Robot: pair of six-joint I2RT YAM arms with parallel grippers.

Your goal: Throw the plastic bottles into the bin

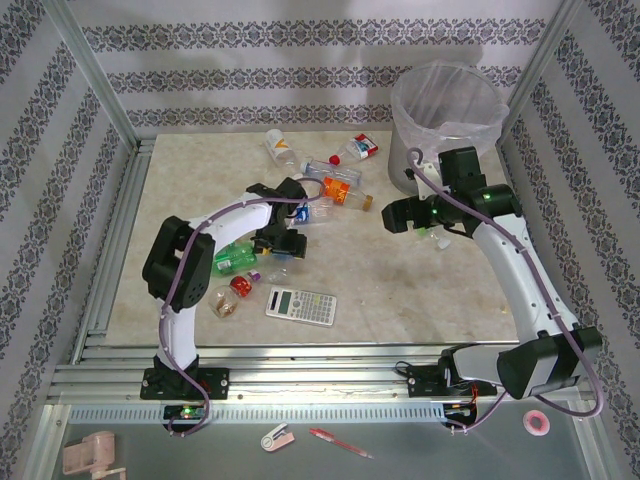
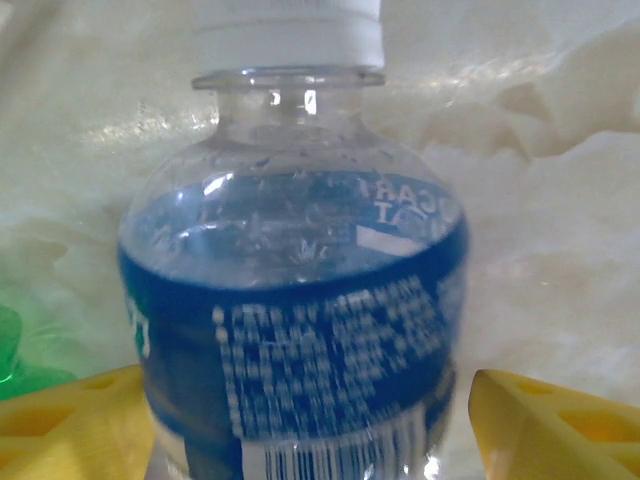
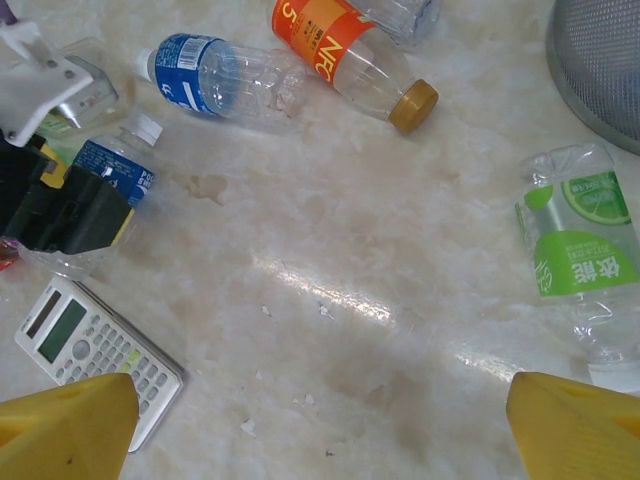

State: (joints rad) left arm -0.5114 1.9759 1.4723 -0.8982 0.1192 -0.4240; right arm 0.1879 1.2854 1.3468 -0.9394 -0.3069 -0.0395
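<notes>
A clear bottle with a blue label and white cap (image 2: 300, 300) stands between the yellow fingers of my left gripper (image 2: 300, 420). The left finger is against it and the right finger (image 2: 540, 420) is a little apart, so the jaws are open around it. From above, this gripper (image 1: 285, 228) is left of the table's centre. My right gripper (image 1: 400, 215) hangs open over bare table (image 3: 320, 420), beside the bin (image 1: 447, 110). An orange-labelled bottle (image 3: 330, 45), a blue-labelled one (image 3: 215, 80) and a green-labelled one (image 3: 580, 260) lie around it.
A grey calculator (image 1: 300, 305) lies near the front, left of my right gripper's view (image 3: 90, 345). More bottles lie at the back (image 1: 280, 150) (image 1: 362, 147) and by the left arm, one of them green (image 1: 235, 258). Metal rails edge the table's left and front.
</notes>
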